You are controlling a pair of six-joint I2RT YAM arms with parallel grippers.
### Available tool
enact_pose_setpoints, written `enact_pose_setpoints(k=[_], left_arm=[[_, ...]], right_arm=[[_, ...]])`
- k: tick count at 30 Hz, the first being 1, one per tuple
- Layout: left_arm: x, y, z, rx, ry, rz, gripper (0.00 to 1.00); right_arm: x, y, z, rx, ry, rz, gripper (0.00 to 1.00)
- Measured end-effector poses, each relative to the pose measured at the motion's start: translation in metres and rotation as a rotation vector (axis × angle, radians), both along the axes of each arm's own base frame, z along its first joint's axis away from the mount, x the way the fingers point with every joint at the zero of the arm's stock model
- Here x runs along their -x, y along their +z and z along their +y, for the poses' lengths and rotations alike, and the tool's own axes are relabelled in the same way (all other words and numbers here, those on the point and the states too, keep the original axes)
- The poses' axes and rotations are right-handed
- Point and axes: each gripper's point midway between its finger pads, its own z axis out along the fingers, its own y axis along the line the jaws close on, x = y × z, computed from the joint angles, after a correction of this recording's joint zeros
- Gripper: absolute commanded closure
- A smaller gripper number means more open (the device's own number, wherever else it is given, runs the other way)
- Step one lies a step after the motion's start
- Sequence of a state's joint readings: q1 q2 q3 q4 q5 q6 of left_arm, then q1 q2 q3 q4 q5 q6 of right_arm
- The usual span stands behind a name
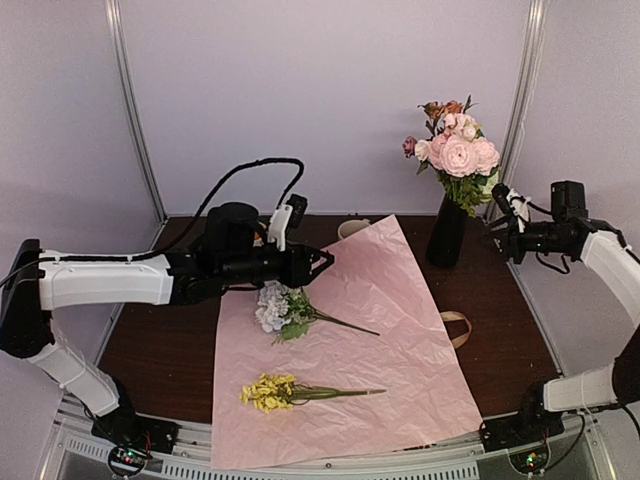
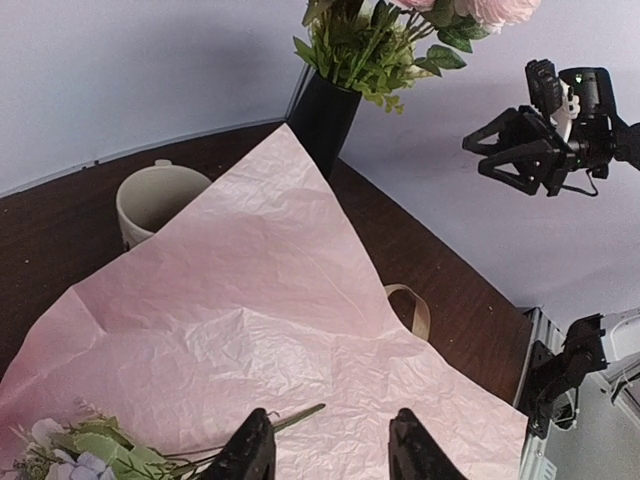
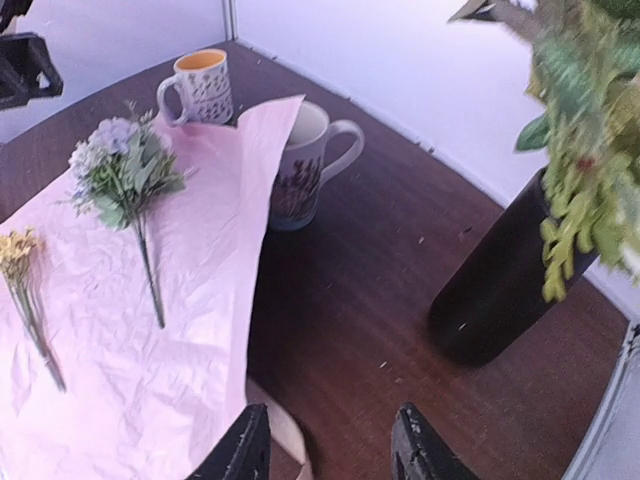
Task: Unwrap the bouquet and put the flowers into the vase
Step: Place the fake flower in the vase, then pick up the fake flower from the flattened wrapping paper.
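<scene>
The bouquet lies unwrapped: its pink paper (image 1: 340, 340) is spread flat on the table. On the sheet rest a lilac-white flower bunch (image 1: 285, 312) and a yellow sprig (image 1: 272, 392). The black vase (image 1: 446, 232) stands at the back right and holds pink and peach flowers (image 1: 455, 150). My left gripper (image 1: 322, 262) hovers open above the lilac bunch (image 2: 80, 455), whose stem tip (image 2: 300, 415) lies by the left finger, untouched. To the right of the vase (image 3: 500, 290) hangs my right gripper (image 3: 330, 450), open and holding nothing.
A beige ribbon (image 1: 457, 328) lies on the wood by the paper's right edge. At the back, a cream mug (image 3: 305, 165) stands partly under the paper's far corner. A mug with an orange inside (image 3: 205, 85) is farther left. Frame posts stand at the back corners.
</scene>
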State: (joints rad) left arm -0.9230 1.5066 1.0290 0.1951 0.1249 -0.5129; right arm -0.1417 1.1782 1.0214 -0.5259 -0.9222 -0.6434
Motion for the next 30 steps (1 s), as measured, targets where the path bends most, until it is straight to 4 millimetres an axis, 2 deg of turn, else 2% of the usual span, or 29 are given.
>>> enact_pose_setpoints(k=[3,5,11,14,18,24,26,30], left_arm=[[0.004,-0.007,0.016,-0.045,0.029,-0.009,0.56],[0.006,-0.015,0.027,-0.075,0.051,-0.011,0.56],[0.007,-0.052,0.059,-0.181,0.137,0.023,0.53],[0.006,-0.064,0.072,-0.216,0.183,0.038,0.52],[0.002,-0.067,0.086,-0.230,0.258,0.053,0.51],[0.001,-0.054,0.114,-0.208,0.381,0.053,0.49],[0.002,-0.051,0.125,-0.202,0.417,0.050,0.48],[0.003,-0.050,0.143,-0.211,0.482,0.047,0.47]], right_arm=[[0.033,-0.030,0.009,0.031,0.048,0.081,0.59],[0.054,-0.045,0.024,0.069,0.114,0.112,0.59],[0.111,-0.083,0.098,0.215,0.450,0.173,0.59],[0.127,-0.097,0.130,0.273,0.581,0.207,0.59],[0.130,-0.111,0.172,0.320,0.681,0.252,0.60],[0.112,-0.140,0.238,0.366,0.721,0.347,0.64],[0.112,-0.151,0.252,0.378,0.734,0.377,0.62],[0.127,-0.168,0.263,0.427,0.747,0.408,0.60]])
